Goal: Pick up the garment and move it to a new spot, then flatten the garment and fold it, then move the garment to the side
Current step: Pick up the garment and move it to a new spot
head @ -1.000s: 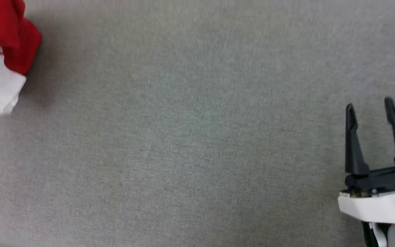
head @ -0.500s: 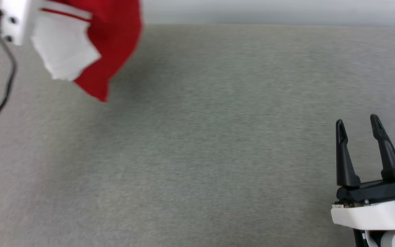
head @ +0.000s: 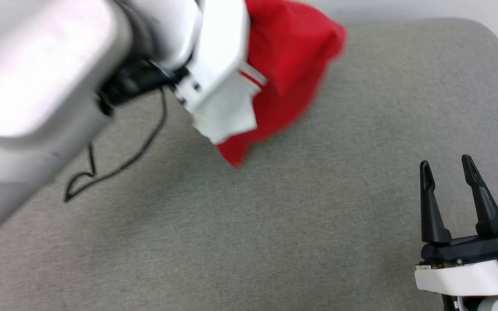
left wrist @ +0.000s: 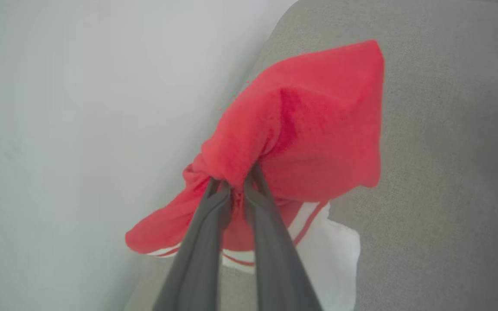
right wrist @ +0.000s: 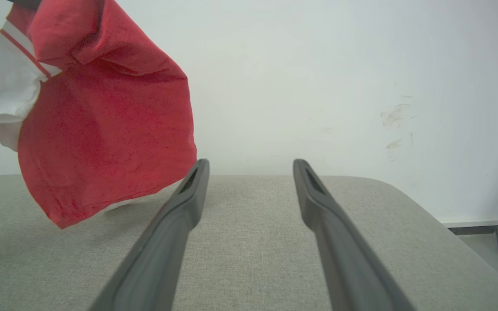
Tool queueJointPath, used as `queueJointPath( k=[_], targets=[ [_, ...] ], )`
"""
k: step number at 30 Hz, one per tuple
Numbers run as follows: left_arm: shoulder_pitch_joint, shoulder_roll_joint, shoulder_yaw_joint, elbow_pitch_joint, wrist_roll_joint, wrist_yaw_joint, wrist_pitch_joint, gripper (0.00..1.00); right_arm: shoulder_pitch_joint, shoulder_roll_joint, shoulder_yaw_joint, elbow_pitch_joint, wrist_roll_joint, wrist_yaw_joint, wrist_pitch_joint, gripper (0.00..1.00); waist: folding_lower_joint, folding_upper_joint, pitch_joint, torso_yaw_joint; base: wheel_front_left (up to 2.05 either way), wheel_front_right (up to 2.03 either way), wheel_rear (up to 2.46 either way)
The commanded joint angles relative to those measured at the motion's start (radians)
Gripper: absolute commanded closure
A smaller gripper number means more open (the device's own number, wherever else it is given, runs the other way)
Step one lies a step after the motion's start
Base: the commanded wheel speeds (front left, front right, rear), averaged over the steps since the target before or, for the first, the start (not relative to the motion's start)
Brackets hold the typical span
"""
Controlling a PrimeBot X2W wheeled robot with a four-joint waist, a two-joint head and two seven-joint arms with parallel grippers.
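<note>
One pinch going on: left gripper clamped on the bunched garment over the grey padded surface, right gripper spread wide

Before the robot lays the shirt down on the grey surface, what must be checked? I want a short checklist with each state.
1. The left gripper is shut on the shirt: ok.
2. The right gripper is open, apart from the shirt: ok.
3. Bare grey surface under the shirt: ok.
4. Shirt's lowest corner off the surface: ok.
5. Shirt spread flat: not ok, bunched.
</note>
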Motion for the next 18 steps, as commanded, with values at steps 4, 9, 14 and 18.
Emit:
queueJointPath(
  k=[4,9,14,18],
  targets=[
    [0.065,-0.034,-0.094,0.022,-0.019,0.001,-0.039,1.00,-0.025,0.002,0.003,-0.004,0.008,-0.001,-0.002,0.00,0.0001,0.0000,0.066,-0.043,0.00,0.00,0.00],
    [0.147,-0.032,-0.203,0.063,-0.022,0.001,-0.054,1.00,-0.045,0.002,0.007,-0.004,0.013,-0.001,-0.002,0.00,0.0001,0.0000,0.121,-0.051,0.00,0.00,0.00],
    [0.266,-0.029,-0.231,0.086,-0.008,0.001,-0.035,1.00,-0.062,0.002,0.012,0.001,0.012,-0.001,-0.002,0.00,0.0001,0.0000,0.157,-0.050,0.00,0.00,0.00],
    [0.360,-0.028,-0.236,0.092,0.024,0.000,-0.005,1.00,-0.064,0.002,0.013,0.008,0.005,-0.001,-0.002,0.00,0.0001,0.0000,0.160,-0.045,0.00,0.00,0.00]
  ],
)
